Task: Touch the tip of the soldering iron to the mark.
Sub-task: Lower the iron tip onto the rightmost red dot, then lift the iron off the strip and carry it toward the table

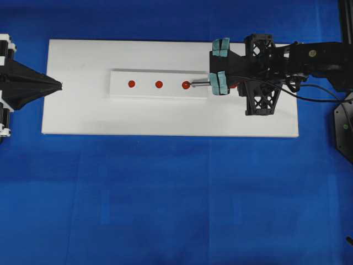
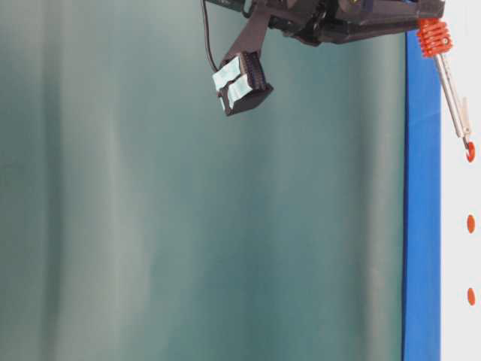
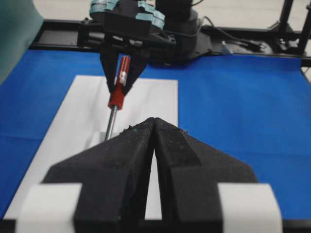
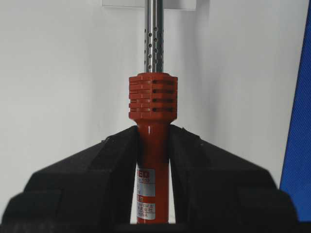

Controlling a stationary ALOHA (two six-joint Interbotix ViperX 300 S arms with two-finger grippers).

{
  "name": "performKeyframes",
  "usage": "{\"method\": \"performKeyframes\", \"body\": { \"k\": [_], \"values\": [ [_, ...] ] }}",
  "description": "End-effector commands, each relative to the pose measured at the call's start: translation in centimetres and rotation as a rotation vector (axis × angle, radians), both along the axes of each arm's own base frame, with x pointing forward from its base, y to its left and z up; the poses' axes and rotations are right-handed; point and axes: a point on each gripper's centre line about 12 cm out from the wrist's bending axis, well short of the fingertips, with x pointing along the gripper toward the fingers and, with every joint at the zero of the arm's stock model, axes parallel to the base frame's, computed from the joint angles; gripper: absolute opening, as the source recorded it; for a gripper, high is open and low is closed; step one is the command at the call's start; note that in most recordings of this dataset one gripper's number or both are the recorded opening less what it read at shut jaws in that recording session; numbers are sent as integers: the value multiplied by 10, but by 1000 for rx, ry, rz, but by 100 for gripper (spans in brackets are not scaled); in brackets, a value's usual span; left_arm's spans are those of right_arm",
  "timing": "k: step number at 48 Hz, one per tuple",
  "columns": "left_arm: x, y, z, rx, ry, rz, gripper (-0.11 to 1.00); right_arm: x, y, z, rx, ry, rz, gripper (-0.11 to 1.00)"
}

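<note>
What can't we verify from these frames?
- Contact between the silver tip and the nearest red round mark: too small in the overhead view, and the table-level view does not settle it.
- Tip in the right wrist view: cut off by the top edge; only the perforated shaft shows.
- Red-orange soldering iron handle end and cord: hidden by the right hand.
- Marks in the left wrist view: blocked by the shut left hand.

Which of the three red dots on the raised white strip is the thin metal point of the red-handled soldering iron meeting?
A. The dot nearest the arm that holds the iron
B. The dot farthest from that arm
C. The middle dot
A: seen from overhead, the tip of the soldering iron meets the red dot nearest the right gripper; the other two dots lie bare beyond it.
</note>
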Motion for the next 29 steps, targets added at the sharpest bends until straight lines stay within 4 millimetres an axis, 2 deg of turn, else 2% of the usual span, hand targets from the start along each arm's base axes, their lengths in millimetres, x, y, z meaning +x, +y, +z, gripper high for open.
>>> {"method": "performKeyframes", "body": {
  "k": [1,14,29],
  "values": [
    [1,1,5,1,-17,3,2,2,-1,6,-2,-25,-2,6],
    [1,1,5,-1,-17,3,2,3,-1,12,-5,-38,-3,6],
    [1,1,5,-1,-22,3,2,-8,-2,69,-48,-109,-13,6]
  ]
}}
